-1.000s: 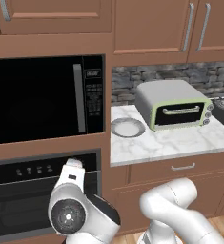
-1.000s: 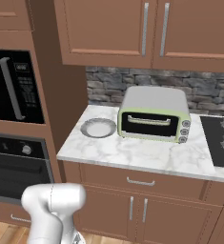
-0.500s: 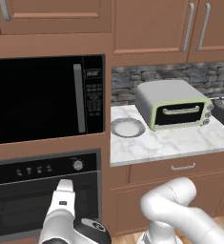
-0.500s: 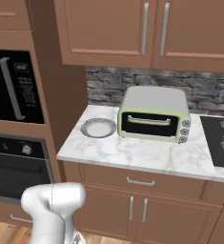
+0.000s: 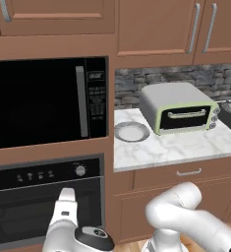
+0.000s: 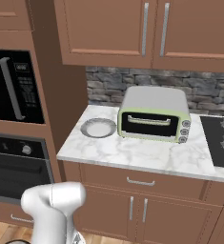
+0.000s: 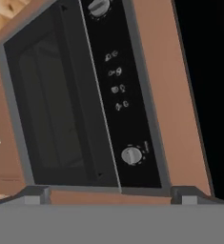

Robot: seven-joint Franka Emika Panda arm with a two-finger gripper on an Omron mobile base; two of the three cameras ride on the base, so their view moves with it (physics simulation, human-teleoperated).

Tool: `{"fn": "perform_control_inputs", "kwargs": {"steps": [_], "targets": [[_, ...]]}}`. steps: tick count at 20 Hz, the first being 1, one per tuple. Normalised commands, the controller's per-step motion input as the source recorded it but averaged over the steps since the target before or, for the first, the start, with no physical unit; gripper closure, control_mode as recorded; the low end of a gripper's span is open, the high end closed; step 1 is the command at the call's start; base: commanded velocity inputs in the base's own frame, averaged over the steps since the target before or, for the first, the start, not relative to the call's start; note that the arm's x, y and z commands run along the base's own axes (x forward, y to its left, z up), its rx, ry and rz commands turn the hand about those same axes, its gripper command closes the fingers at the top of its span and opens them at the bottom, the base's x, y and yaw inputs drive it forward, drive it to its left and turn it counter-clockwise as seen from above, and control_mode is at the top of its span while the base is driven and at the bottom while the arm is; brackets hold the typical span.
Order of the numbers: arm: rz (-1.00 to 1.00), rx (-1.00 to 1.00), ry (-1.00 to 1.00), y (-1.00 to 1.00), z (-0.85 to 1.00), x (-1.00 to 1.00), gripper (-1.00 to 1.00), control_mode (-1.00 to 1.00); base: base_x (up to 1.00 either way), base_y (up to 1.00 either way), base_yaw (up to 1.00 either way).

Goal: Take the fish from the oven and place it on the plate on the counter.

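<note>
Arm folded low: elbow hump to the right, forearm reaching forward and left. Gripper (image 7: 111,193) jaws spread wide, nothing between them; the two dark fingertips (image 7: 35,194) stand far apart. Hand rolled sideways.

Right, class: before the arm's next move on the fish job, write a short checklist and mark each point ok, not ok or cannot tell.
1. Oven door open: not ok, shut.
2. Fish seen inside: cannot tell, glass is dark.
3. Gripper open, holding nothing: ok.
4. Gripper facing the oven front: ok, knobs close ahead.
5. Plate bare on the counter: ok.
6. Plate apart from the toaster oven: ok.
</note>
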Motion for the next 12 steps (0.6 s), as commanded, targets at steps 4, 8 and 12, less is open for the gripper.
{"fn": "perform_control_inputs", "kwargs": {"steps": [4,8,12], "targets": [[0.0,-0.06,-0.04,0.02,-0.03,0.27,-1.0,-1.0,0.0,0.0,0.0],[0.0,-0.08,-0.03,0.11,-0.05,0.38,-1.0,-1.0,0.0,0.0,0.0],[0.0,-0.04,-0.04,0.2,-0.17,0.34,-1.0,-1.0,0.0,0.0,0.0]]}}
